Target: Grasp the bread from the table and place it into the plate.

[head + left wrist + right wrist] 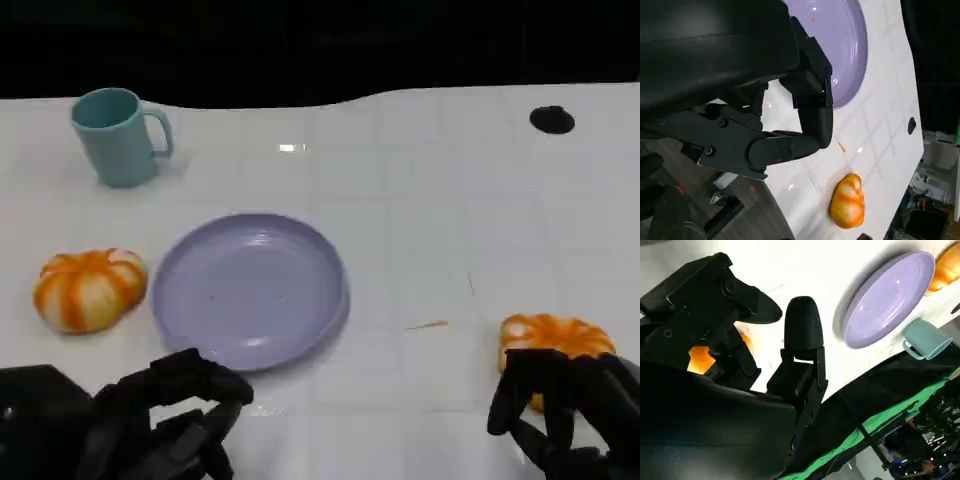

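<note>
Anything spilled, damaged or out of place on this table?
Nothing is spilled or broken. Oddities: a thin orange sliver on the table right of the empty plate, and a black spot near the far right edge.

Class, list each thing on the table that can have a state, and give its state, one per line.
Purple plate: empty.
Teal mug: upright.
Left bread: on table, untouched.
Right bread: on table, right hand over it.
Left hand: holds nothing.

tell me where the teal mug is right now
In the head view the teal mug stands upright at the table's far left, behind the purple plate and the left bread roll, touching neither.
</note>
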You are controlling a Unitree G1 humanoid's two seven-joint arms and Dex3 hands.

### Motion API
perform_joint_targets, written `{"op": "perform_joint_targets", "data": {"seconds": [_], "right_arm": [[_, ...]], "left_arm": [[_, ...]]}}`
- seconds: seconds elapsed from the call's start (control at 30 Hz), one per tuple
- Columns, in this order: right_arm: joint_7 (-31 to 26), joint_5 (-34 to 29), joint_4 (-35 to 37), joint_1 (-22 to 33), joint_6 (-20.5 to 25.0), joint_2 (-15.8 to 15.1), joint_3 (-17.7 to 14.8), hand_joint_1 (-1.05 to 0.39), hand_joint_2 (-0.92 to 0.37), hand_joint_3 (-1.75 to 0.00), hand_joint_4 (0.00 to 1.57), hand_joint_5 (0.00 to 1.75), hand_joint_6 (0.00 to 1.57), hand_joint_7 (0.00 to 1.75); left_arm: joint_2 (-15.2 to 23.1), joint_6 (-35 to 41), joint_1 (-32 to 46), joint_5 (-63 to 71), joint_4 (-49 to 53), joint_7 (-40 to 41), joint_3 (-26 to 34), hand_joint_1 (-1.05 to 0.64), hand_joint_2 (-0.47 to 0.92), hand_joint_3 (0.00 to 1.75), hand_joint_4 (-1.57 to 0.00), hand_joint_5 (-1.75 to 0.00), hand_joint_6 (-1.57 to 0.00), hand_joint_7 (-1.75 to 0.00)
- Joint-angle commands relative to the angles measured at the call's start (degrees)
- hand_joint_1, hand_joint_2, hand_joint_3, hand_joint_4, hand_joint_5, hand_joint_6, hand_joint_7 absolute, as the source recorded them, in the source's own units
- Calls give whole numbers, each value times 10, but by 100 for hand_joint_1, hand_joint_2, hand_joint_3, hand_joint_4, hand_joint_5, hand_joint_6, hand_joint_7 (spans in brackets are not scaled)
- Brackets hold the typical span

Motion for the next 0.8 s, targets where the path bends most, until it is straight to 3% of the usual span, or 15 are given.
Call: {"op": "perform_joint_targets", "data": {"seconds": [0.03,0.8], "right_arm": [[-4,-2,1,-1,-6,-8,-2,-11,-40,-112,93,175,86,129],[0,-1,-5,-1,5,-7,-2,-13,-41,-111,94,175,85,129]], "left_arm": [[9,-9,0,6,-3,-1,3,-32,90,55,-65,-175,-59,-133],[9,-12,0,9,-1,-3,3,-32,91,54,-64,-175,-58,-132]]}}
